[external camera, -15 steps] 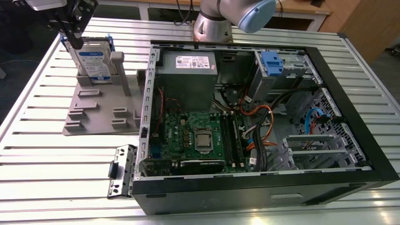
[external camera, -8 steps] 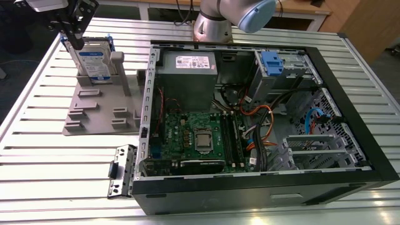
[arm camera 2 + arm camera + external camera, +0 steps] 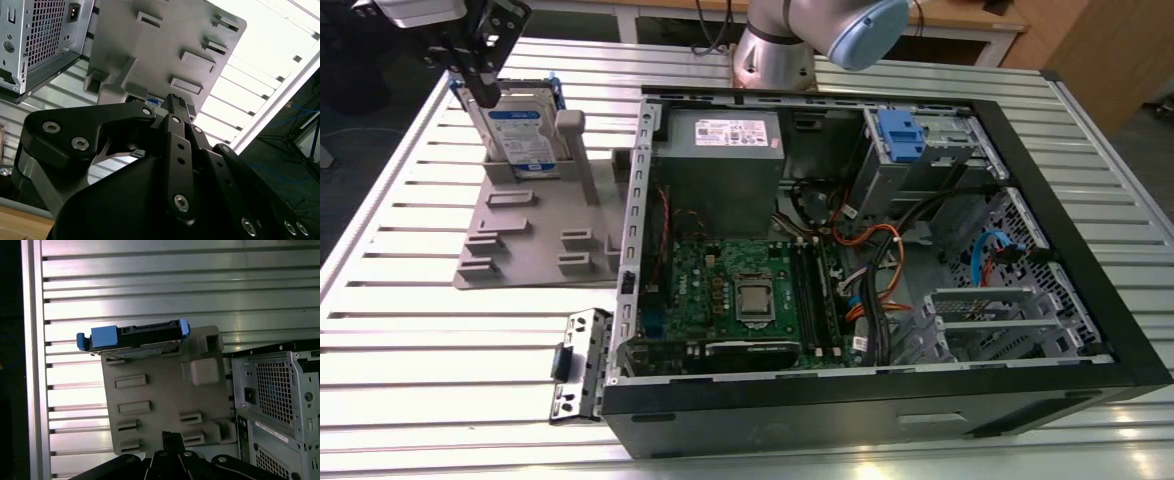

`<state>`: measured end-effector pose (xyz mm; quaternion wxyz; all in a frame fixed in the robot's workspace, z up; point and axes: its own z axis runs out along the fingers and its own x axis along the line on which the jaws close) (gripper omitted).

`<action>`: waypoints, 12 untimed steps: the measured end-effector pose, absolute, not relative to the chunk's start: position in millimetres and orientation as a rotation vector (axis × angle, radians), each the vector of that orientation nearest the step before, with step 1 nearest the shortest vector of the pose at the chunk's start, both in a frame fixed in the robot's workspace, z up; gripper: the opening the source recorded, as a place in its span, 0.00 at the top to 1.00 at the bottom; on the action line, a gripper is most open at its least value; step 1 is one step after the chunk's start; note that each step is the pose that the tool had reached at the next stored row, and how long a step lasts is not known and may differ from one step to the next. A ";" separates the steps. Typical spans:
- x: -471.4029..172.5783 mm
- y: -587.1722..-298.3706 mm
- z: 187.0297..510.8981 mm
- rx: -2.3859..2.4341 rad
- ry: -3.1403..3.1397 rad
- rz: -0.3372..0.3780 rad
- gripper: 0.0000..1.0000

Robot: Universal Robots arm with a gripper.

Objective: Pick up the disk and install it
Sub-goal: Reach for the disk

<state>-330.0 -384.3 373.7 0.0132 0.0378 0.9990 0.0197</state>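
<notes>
Flat rectangular silver disk [image 3: 520,135], white-and-blue label, blue plastic carrier around it, stands on edge in slot at one end of grey plastic holder [image 3: 534,235]. Holder rests on slatted metal counter [image 3: 414,340], just beside open black computer case [image 3: 1107,320], on exterior view's left. Black gripper [image 3: 480,92] hangs by disk's top edge; jaws pressed together, nothing between them. First wrist view: gripper [image 3: 167,436] clear of disk [image 3: 135,335]. Inside case: green motherboard [image 3: 720,290], grey power supply box [image 3: 720,160], grey metal cage [image 3: 887,175] with blue latch [image 3: 897,130].
</notes>
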 end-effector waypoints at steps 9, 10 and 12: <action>-330.0 -384.2 371.9 0.118 3.112 0.062 0.90; -330.0 -384.2 371.7 0.118 3.112 0.061 0.90; -330.0 -384.2 371.2 0.118 3.112 0.062 0.90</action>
